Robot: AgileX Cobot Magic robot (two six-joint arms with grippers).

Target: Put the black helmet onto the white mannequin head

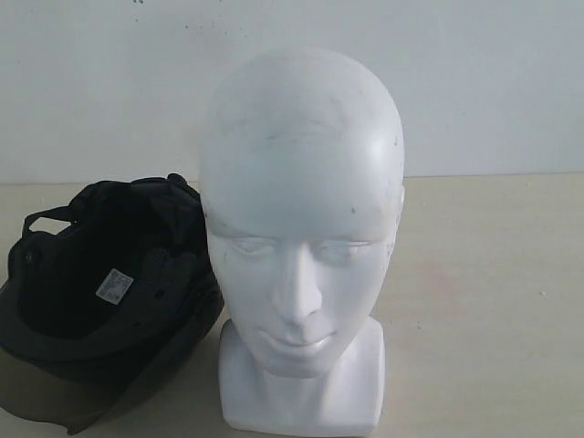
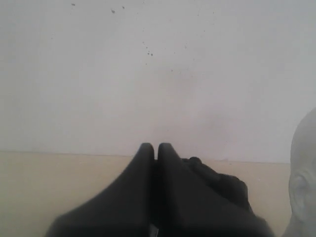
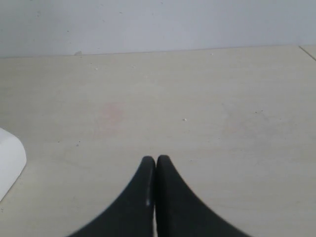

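Note:
The white mannequin head (image 1: pixel 301 237) stands upright in the middle of the exterior view, facing the camera. To its left the black helmet (image 1: pixel 100 292) lies upside down on the table, padded lining and small white label showing, its tinted visor (image 1: pixel 55 397) toward the front. Neither gripper shows in the exterior view. In the left wrist view my left gripper (image 2: pixel 156 146) is shut and empty; part of the helmet (image 2: pixel 217 180) shows just behind it and the mannequin head (image 2: pixel 303 173) at the frame's edge. My right gripper (image 3: pixel 156 158) is shut over bare table, the mannequin's neck base (image 3: pixel 9 160) off to one side.
A beige table (image 1: pixel 484 274) carries both objects, with a plain white wall (image 1: pixel 474 82) behind it. The table's surface (image 3: pixel 197 98) stretches bare in front of the right gripper.

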